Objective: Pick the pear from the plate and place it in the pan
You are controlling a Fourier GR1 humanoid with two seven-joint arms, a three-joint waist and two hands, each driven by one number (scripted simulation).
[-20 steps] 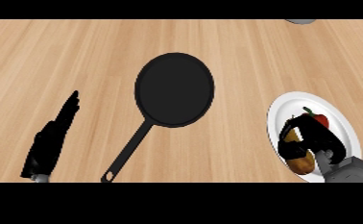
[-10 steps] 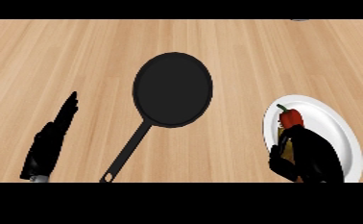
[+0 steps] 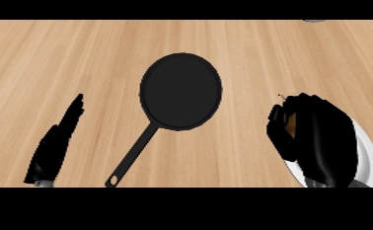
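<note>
One wide wooden counter [image 3: 87, 51] with a pale, straight grain fills the view. At its centre lies the black pan [image 3: 180, 91], round and flat, matte, with nothing inside; its thin handle runs toward 7 o'clock and ends in a small hole. At 4 o'clock from the pan is the white round plate [image 3: 360, 140], mostly covered by the right hand [image 3: 317, 140]. This hand has its fingers curled around the pear [image 3: 290, 125], of which only a small brown-yellow patch shows between fingers and thumb, over the plate's left rim. The pear's long axis and direction I cannot tell. At 8 o'clock from the pan the left hand [image 3: 58, 142] rests with straight fingers pointing toward 1 o'clock, holding nothing.
</note>
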